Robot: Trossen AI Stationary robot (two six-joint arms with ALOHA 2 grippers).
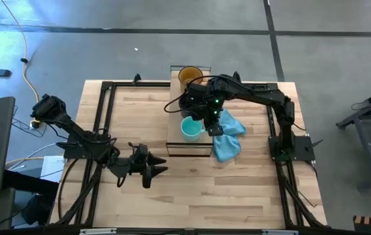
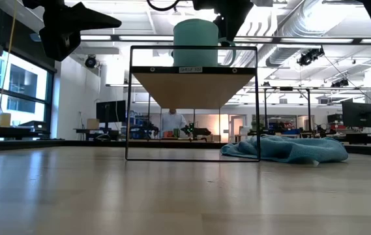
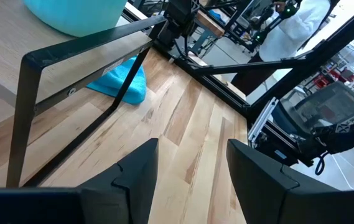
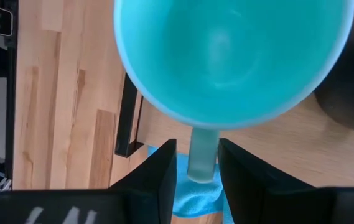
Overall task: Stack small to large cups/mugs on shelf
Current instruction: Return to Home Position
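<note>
The right arm reaches from its base at the right side of the table toward the middle, with the elbow bent and the wrist turned down over the shelf. The right gripper hangs above the edge of the shelf, just beside the teal mug. In the right wrist view the handle of this mug lies between the two fingers. The jaws are a little spread. One finger is apart from the handle, with a narrow gap where blue shows through, and the other is very near it, so they do not pinch it.

The teal mug stands upright on top of the shelf, at the end nearest to the low camera. The yellow mug stands at the far end of the same shelf. Between these two, the right arm covers most of the black mug, and only a dark round shape shows just beside the teal one.

A blue cloth lies crumpled on the table, touching the right side of the shelf.

The left arm is folded low over the left part of the table. The left gripper points past the near end of the shelf and is only a little way from it, with its jaws spread and nothing between them.
</note>
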